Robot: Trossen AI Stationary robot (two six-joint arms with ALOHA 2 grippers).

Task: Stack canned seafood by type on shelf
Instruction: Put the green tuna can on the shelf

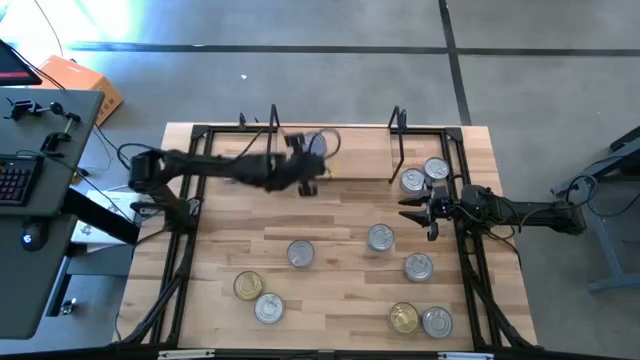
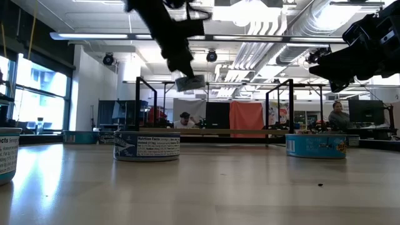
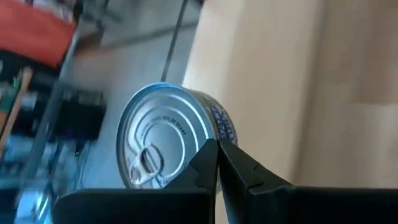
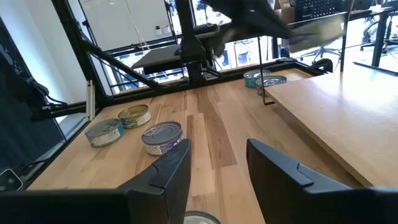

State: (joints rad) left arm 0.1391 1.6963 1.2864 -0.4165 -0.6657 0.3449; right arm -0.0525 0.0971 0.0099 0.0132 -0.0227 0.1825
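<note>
The left gripper (image 1: pixel 308 178) held a silver-lidded tin (image 3: pixel 166 143) above the shelf (image 1: pixel 330 160) – jaws closed on its rim – while the right gripper (image 1: pixel 412 209) hovered over the surface (image 1: pixel 340 280), jaws apart and empty.

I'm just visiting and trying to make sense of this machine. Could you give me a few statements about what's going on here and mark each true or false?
1. The left pincer holds a short round silver-lidded metal tin in the air. True.
2. The right pincer is clamped on a tin. False: its fingers stand apart with nothing between them.
3. Two gold-lidded round tins lie on the wooden tabletop. True.
4. The low light-wood shelf with black wire end frames is full of tins. False: two silver tins sit beside its right end frame; most tins are on the tabletop.
</note>
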